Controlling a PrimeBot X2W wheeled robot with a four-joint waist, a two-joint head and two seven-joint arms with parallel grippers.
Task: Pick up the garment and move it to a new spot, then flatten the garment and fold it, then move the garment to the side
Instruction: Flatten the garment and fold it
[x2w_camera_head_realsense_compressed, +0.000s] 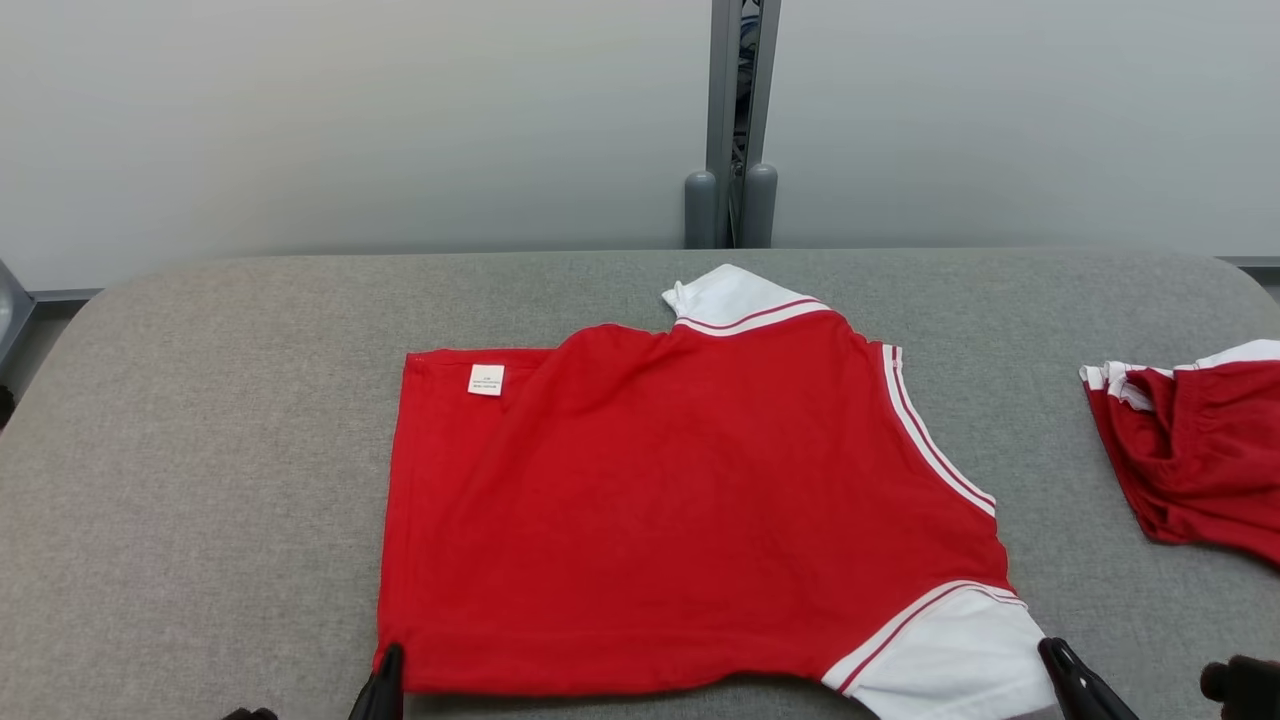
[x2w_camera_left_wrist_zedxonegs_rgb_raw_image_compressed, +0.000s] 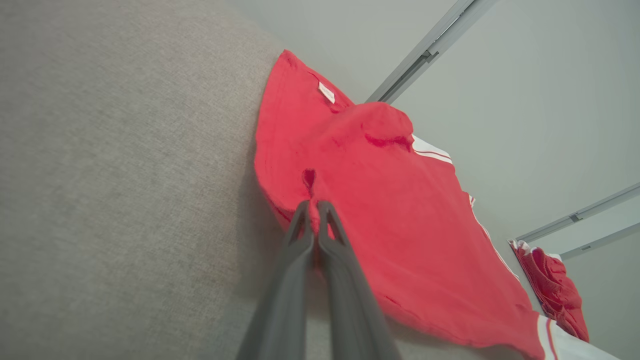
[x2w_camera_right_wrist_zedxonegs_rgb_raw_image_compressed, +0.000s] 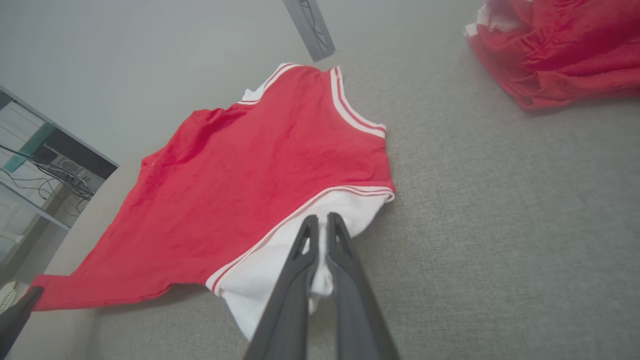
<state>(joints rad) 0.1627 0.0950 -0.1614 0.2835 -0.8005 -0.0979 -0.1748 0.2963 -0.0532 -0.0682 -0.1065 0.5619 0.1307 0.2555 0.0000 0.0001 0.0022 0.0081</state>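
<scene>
- Two red garments lie on my grey table. The garment I am working on is spread out at the middle. A second garment sits crumpled, well apart from it, at the table's right edge.
- The spread garment has two white sleeves. The far sleeve pokes out at its back edge, and the near sleeve lies at its front right corner.
- One white label shows on the red cloth near the far left corner.
- Both of my grippers are at the garment's near edge, one at each front corner.
- My left gripper has its two fingers pressed together on the red hem at the front left corner. One small pucker in the cloth sits just beyond the tips.
- My right gripper has its two fingers closed on the white cloth of the near sleeve, with a fold bunched between them.
- Between the two grips the near edge is raised slightly, with shadow under it.
- Behind the table, one metal upright stands against the pale wall, with two rounded grey posts at its foot.
</scene>
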